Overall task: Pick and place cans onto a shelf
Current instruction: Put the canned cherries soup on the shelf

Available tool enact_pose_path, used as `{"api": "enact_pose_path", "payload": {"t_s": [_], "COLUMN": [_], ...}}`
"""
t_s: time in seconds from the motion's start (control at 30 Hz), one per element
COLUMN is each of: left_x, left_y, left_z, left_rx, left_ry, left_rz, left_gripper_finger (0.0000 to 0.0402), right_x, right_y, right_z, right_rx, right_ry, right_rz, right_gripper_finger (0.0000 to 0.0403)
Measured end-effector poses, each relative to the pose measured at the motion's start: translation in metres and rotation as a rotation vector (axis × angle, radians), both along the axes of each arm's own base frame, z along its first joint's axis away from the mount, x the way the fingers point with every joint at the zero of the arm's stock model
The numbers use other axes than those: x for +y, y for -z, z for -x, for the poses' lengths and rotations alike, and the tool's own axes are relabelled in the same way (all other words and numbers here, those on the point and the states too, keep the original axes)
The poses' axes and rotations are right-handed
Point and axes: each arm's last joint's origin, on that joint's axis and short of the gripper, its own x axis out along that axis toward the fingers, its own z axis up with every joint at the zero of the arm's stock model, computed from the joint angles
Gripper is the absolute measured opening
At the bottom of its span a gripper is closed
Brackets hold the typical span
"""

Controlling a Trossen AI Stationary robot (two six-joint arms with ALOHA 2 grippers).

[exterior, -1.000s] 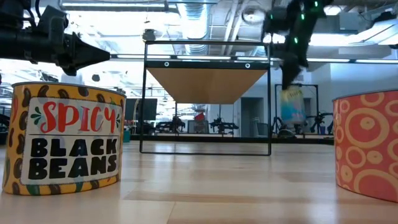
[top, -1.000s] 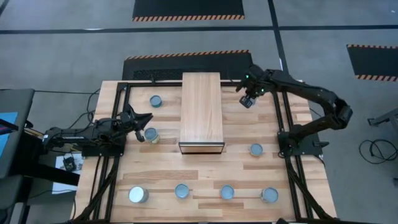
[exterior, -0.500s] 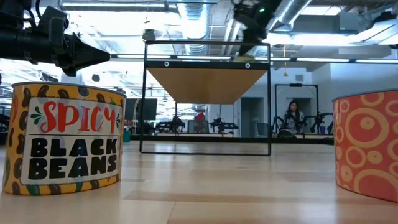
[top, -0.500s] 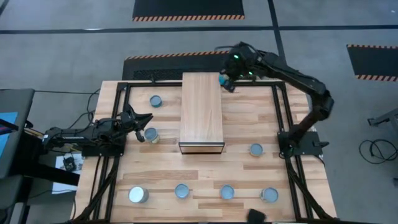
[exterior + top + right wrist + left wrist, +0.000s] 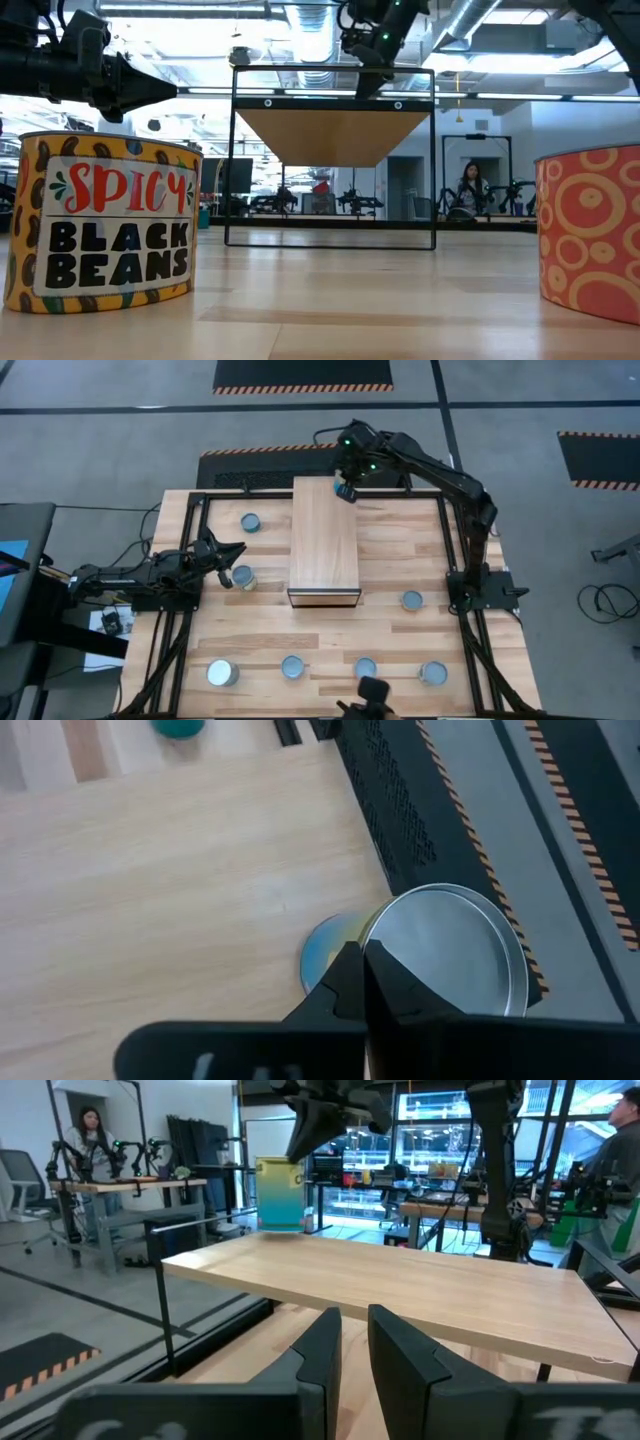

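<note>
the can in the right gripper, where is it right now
In the high view the can hangs in the right gripper over the shelf, at its far right corner.

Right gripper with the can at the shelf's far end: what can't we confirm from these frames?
- Contact: left wrist view shows the can low over the shelf, but not whether it touches.
- Right gripper fingers: in the high view too small; the right wrist view shows their tips over the can's top, the grip itself hidden.
- Low view: the shelf's front frame hides the can.
</note>
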Motion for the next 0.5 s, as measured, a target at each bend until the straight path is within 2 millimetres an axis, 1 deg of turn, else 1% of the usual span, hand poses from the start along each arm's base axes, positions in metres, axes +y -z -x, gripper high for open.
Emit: {"api": "enact_pose_path", "payload": {"t_s": [0.07,0.27,0.5], "left_x": [0.0,0.0,0.0], "left_y": [0.0,0.0,0.0], "left_z": [0.0,0.0,0.0], "left_rx": [0.0,0.0,-0.002], "left_ry": [0.0,0.001,0.001], "left_rz": [0.0,0.0,0.004], "left_gripper_finger": [0.0043,0.0043,0.0043], "right_x": [-0.001,-0.007,-0.007], "right_y": [-0.001,0.007,0.009], "right_z": [0.0,-0.003,-0.005], "right_rx": [-0.006,0.011,0.021], "right_ry": [-0.007,-0.011,-0.016], "right_rz": [0.007,-0.001,-0.003], "right_gripper_finger": [0.0009,0.0006,0.0013]}}
